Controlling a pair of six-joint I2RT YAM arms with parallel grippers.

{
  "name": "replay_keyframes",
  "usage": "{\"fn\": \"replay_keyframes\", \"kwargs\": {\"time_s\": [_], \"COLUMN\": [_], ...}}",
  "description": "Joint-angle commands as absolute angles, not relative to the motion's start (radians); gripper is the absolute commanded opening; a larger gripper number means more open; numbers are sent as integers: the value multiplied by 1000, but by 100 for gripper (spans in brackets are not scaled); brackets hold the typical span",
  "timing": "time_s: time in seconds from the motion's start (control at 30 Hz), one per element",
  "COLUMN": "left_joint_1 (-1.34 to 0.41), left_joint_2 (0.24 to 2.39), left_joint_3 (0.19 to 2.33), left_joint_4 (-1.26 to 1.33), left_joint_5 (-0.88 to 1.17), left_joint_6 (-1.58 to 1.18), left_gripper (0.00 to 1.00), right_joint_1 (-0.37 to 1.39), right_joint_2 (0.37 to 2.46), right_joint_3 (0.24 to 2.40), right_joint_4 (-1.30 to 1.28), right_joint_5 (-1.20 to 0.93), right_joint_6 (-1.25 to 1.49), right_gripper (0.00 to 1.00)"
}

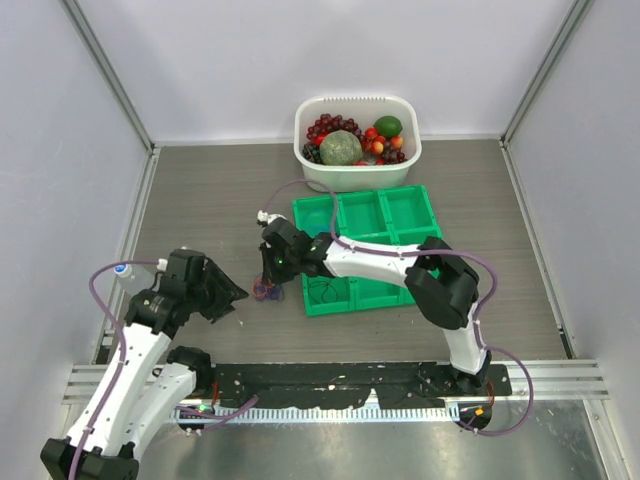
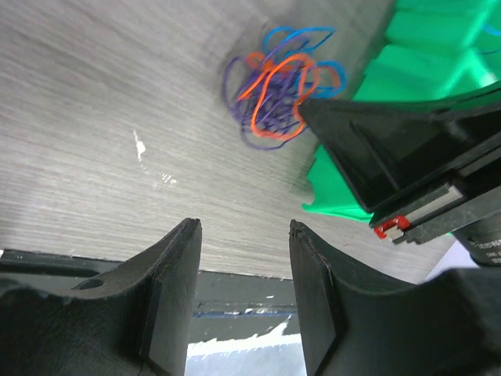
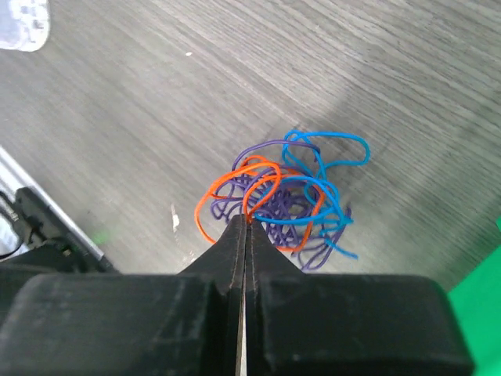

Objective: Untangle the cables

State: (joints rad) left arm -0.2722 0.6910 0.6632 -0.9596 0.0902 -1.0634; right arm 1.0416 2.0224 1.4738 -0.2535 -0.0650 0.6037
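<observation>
Cables (image 3: 291, 205) at tip of clenched right claw (image 3: 245, 224) — orange loop (image 3: 210, 193) pinched; left claw (image 2: 244, 227) released.

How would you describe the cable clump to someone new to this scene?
Start at the green tray mid-table. Off its near left corner, on the wood-grain table, lie the cables, pinched by the shut right gripper. They are one small tangle of thin orange, purple and blue loops, unlike the rigid plastic beside them.

cables (image 1: 267, 290) on table (image 1: 200, 200), just left of tray (image 1: 383, 213) | tub (image 1: 357, 177) behind tray | right gripper (image 3: 244, 227) at cables | left gripper (image 2: 244, 227) farther left of tray | cord (image 1: 325, 290) seemingly in tray's near-left cell
</observation>
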Motion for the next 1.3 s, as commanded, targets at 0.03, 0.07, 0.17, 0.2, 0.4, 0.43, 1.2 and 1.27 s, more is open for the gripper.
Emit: {"fn": "replay_keyframes", "kwargs": {"time_s": [0.03,0.07,0.17,0.2,0.4,0.43,1.2,1.27], "left_joint_1": [-265,-265,-267,-265,-265,-265,-265,-265], "left_joint_2": [580,554,479,457,322,308,787,810], "left_joint_3": [759,761,743,732,692,687,715,689], "left_joint_4": [-913,-894,-816,-792,-701,-683,-956,-910], "left_joint_5": [-21,-29,-34,-26,-32,-35,-8,23], "left_joint_6": [-1017,-1000,-970,-962,-899,-888,-1177,-1186], "left_gripper": [47,46,47,49,60,60,70,66], "right_joint_1": [1037,1029,985,976,940,940,934,934], "right_joint_2": [1830,1813,1793,1792,1776,1775,1686,1675], "right_joint_3": [1535,1542,1571,1577,1657,1681,1619,1597], "right_joint_4": [-276,-279,-279,-278,-262,-256,-465,-463], "right_joint_5": [-153,-205,-303,-339,-458,-466,-331,-325], "right_joint_6": [569,581,655,669,761,787,572,569], "right_gripper": [1,1,1,1,1,1,8,8]}}
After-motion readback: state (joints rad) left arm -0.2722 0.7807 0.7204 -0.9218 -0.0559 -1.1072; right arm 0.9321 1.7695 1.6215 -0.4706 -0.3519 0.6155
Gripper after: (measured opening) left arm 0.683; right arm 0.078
